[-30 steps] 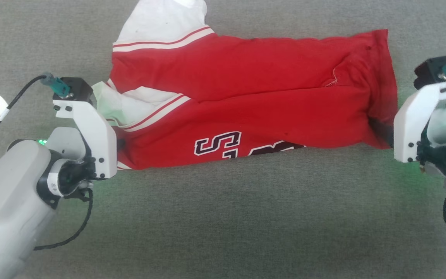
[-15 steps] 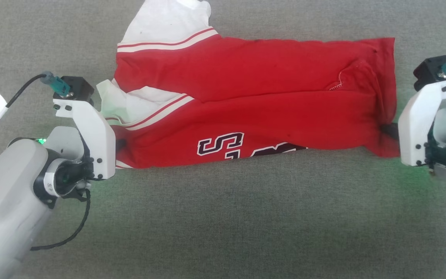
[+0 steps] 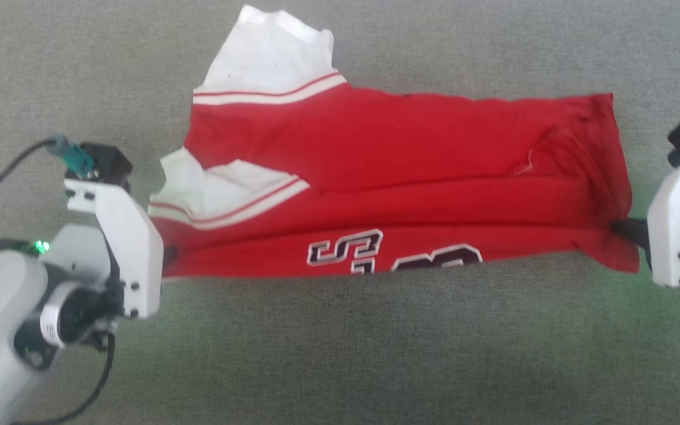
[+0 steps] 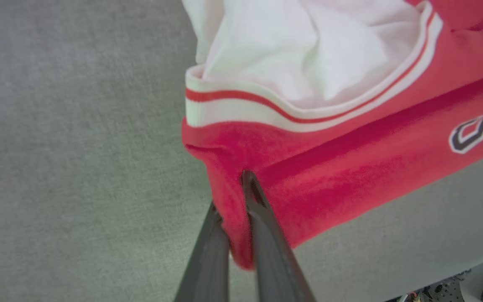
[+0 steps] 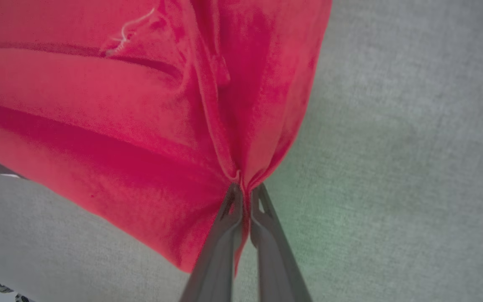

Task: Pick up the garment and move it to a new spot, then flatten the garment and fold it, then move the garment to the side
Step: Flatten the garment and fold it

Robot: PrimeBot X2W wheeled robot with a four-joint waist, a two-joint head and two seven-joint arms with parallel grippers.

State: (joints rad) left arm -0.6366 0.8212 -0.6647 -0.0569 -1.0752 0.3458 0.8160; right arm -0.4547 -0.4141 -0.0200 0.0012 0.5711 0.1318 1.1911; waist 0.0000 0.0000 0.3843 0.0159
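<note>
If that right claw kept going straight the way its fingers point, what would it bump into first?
The red shirt itself. The right gripper is shut on the shirt's edge, so pushing on would probably just bunch more of the red cloth ahead of it.

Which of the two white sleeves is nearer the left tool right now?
The crumpled sleeve lying against the red front, right beside the left tool. The other sleeve sticks out at the far edge of the garment, well away from it.
</note>
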